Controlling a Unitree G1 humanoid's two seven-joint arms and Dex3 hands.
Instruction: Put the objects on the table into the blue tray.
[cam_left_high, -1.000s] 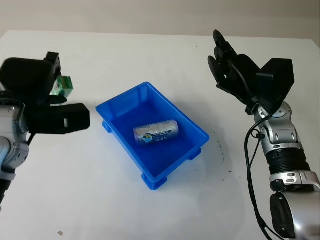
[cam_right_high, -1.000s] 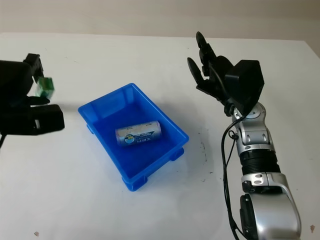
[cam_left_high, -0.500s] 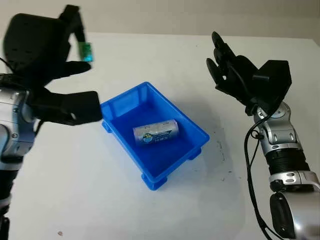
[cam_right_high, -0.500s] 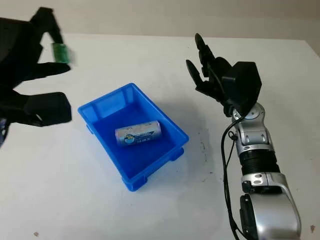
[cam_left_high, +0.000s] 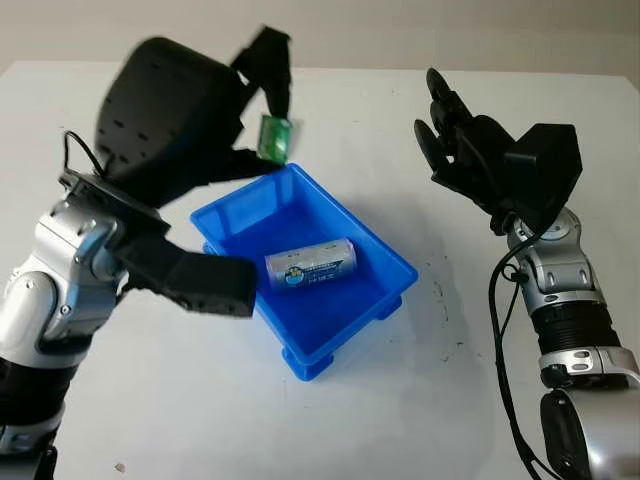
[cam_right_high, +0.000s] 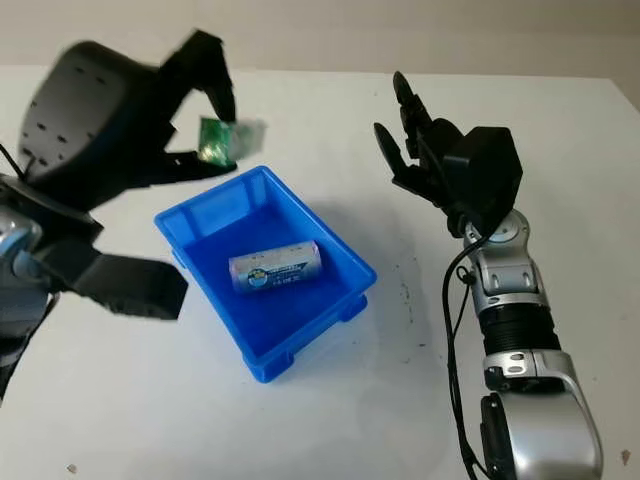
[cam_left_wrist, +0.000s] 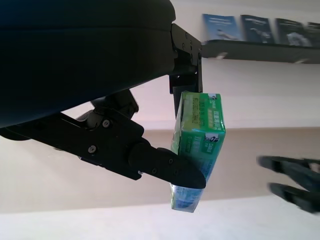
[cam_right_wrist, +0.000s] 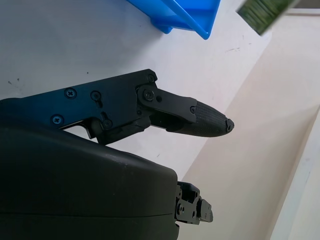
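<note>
One item in transit: green box (cam_left_high: 273, 137) — pinched in the left hand (cam_left_high: 185, 125), above the tray (cam_left_high: 395, 262)'s far-left rim.
Box axis: upright.
Can (cam_left_high: 311, 264): inside tray.
Right hand (cam_left_high: 470, 150): open, raised right of tray — farther off.

Right hand (cam_right_wrist: 150, 130) open above white table (cam_right_wrist: 60, 45); blue tray (cam_right_wrist: 185, 12) corner, green box (cam_right_wrist: 262, 12) beyond.

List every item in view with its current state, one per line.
green carton: gripped by the left hand, held in the air near the tray's far corner.
left hand: shut on the carton, raised above the table.
right hand: open, held up right of the tray, holding nothing.
blue tray: on the table, upright.
silver can: lying on its side inside the tray.
</note>
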